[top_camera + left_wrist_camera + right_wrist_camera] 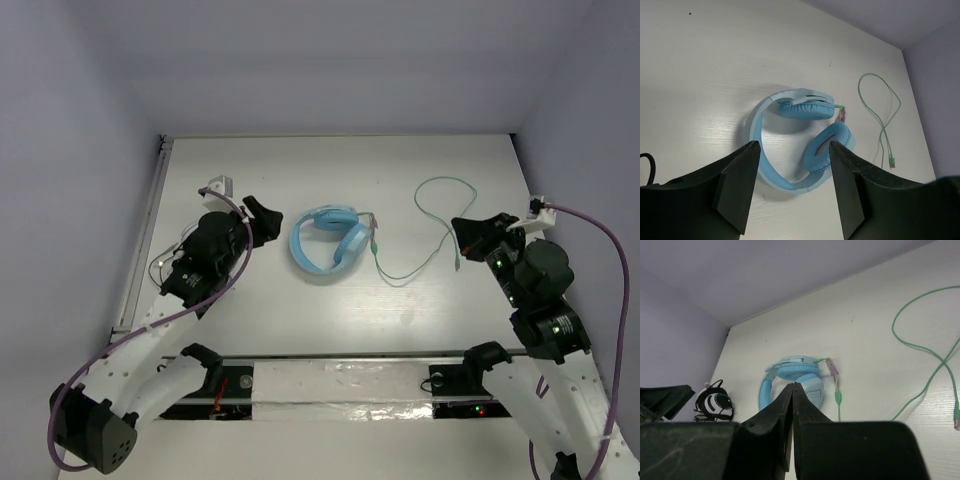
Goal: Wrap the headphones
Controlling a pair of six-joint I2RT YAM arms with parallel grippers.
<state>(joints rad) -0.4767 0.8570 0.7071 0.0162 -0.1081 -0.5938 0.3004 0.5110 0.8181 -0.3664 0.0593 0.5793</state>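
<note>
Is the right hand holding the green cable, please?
No, the right hand is shut on nothing; the cable lies apart on the table.

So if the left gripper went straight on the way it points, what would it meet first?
Not the headphones: the left gripper points nearly level and would pass over them. What it would meet first, I cannot tell; depth is unclear.

The top external camera is looking down from above and behind the arms, taking in the whole table (300, 170) from afar. The left wrist camera is peering down between the left gripper's fingers (737, 190), close to the headphones (805, 109). The right wrist camera is facing across the table past the right gripper's fingers (780, 430), farther off. All three are sharing the headphones and their green cable (893, 327).
</note>
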